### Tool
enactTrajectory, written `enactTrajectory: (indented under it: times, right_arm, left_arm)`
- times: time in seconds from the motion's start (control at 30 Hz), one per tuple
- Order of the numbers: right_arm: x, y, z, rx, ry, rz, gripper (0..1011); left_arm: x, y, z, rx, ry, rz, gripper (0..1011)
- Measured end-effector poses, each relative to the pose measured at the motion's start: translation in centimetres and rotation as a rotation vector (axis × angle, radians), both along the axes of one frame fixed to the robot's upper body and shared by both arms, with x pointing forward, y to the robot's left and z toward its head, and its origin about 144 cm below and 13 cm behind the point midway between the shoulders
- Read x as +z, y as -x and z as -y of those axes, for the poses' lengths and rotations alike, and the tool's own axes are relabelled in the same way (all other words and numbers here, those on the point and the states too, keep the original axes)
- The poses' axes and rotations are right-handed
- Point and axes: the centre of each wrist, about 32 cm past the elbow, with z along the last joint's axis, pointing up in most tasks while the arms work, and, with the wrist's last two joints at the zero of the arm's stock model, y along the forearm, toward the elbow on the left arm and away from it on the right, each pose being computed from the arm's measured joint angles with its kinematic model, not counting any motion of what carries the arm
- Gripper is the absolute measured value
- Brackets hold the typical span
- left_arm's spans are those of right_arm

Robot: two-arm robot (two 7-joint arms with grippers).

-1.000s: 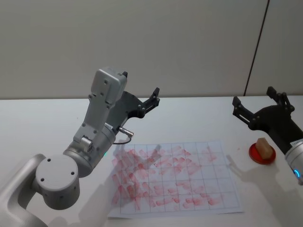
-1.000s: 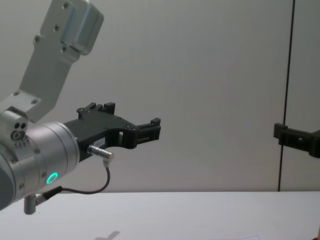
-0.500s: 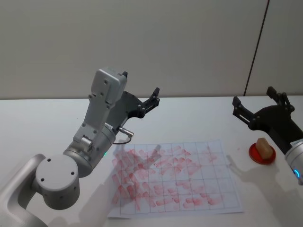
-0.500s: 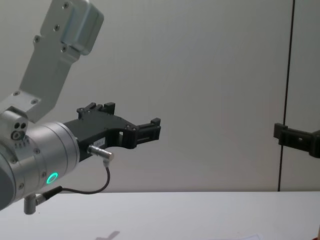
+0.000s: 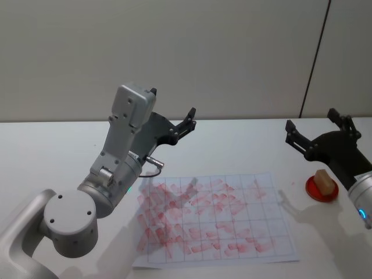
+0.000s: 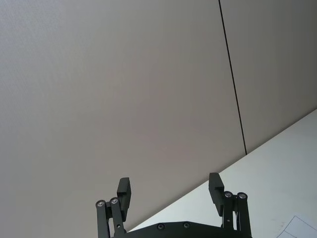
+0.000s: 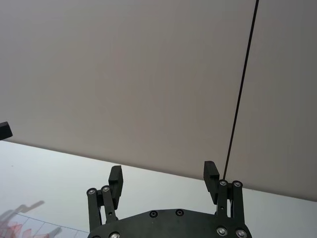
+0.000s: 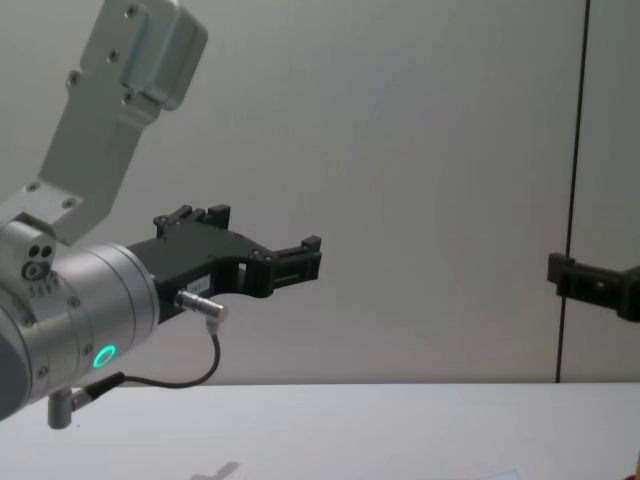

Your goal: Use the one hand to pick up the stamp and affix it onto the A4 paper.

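Near the stamp (image 5: pixel 325 181), right gripper (image 5: pixel 310 120) wide and empty; left gripper (image 6: pixel 169 183) wide, raised.

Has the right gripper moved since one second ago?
Yes, slightly: in the chest view the right gripper sits a little lower, nearer the far edge of the table.

The right gripper (image 7: pixel 163 172) sits low in the picture. Its two black fingers (image 7: pixel 115 181) are wide apart, with nothing between them. They point at a plain grey wall (image 7: pixel 124 74). A thin black line (image 7: pixel 242 99) runs down the wall, just behind one finger. Under the wall is the white table (image 7: pixel 54 173). A corner of the paper (image 7: pixel 34 229) lies on the table, with thin grid lines and red marks (image 7: pixel 7 218) on it. A small black bit (image 7: pixel 4 130) pokes in at the edge, above the table.
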Motion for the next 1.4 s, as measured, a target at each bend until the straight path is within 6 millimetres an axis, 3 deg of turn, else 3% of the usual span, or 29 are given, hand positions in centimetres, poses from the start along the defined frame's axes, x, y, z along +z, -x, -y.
enactTrajectory:
  times: [0.47,1.4]
  right_arm:
    - [-0.2,0.4,-0.8,-0.117,0.053,-0.119,1001]
    - [-4.1,-1.3,1.9,-0.122,0.093,-0.303,1001]
  left_arm:
    - [0.0,0.0,0.0,0.000,0.000,0.000,1001]
    - [0.0,0.0,0.0,0.000,0.000,0.000,1001]
